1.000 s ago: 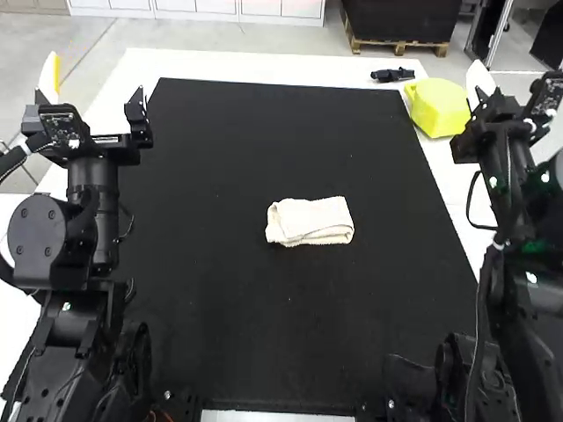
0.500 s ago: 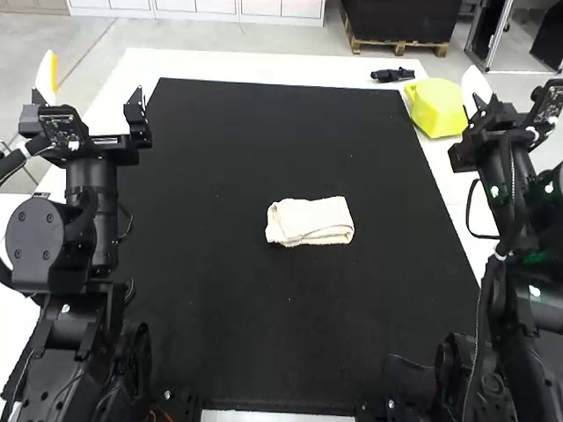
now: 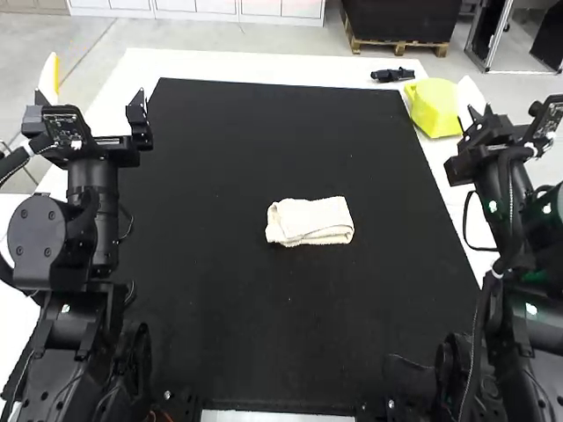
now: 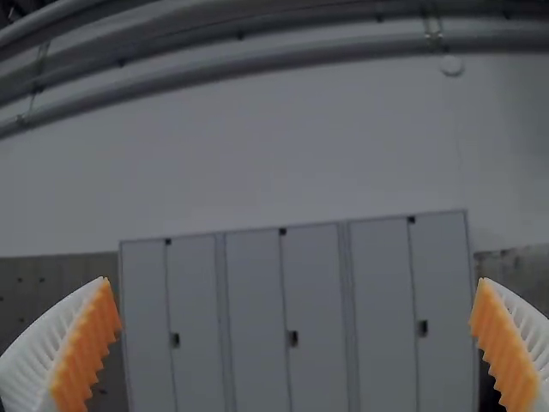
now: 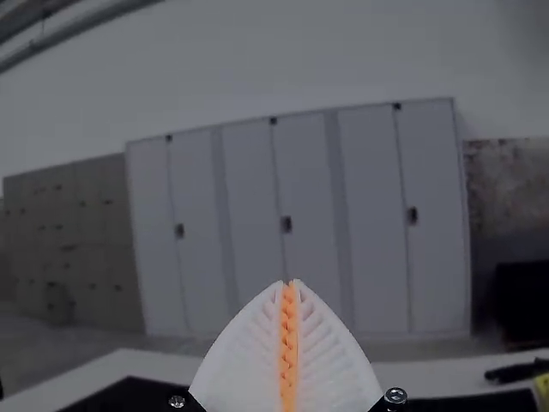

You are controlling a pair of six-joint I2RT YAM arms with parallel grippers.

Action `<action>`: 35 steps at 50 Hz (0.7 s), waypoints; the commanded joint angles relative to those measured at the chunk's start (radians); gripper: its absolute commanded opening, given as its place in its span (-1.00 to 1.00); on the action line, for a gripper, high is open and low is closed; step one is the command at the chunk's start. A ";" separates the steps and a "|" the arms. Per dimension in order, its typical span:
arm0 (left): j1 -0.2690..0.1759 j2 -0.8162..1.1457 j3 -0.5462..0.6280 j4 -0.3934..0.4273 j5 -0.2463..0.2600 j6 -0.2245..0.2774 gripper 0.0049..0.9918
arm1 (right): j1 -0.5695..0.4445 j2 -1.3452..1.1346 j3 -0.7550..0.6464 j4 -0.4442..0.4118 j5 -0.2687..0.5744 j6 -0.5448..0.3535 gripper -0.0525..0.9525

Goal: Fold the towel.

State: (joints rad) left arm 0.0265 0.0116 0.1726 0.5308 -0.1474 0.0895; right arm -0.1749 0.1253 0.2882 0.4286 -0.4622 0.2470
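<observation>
While grippers [image 3: 95,81] hover, towel [image 3: 310,220] lies apart

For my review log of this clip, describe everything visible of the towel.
The small cream cloth towel looks soft and nubbly. It lies folded into a compact, slightly skewed rectangle, layered edges showing along its near side and a rounded fold at its left end. It rests flat around the middle of the black mat; neither end effector touches it.

Both wrist views toward cabinets [image 4: 313,300]
</observation>
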 commanded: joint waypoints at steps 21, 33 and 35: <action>-0.025 -0.015 -0.024 0.015 0.077 -0.088 0.93 | -0.014 -0.130 -0.046 0.133 -0.079 0.031 -0.92; -0.025 -0.015 -0.028 0.018 0.100 -0.120 0.93 | -0.017 -0.128 -0.060 0.160 -0.099 0.001 -0.72; -0.027 -0.016 -0.030 0.018 0.101 -0.131 0.93 | -0.017 -0.130 -0.066 0.179 -0.104 0.001 -0.72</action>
State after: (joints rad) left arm 0.0063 0.0116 0.1455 0.5449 -0.0719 -0.0025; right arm -0.1753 0.0082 0.2340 0.5770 -0.5365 0.2615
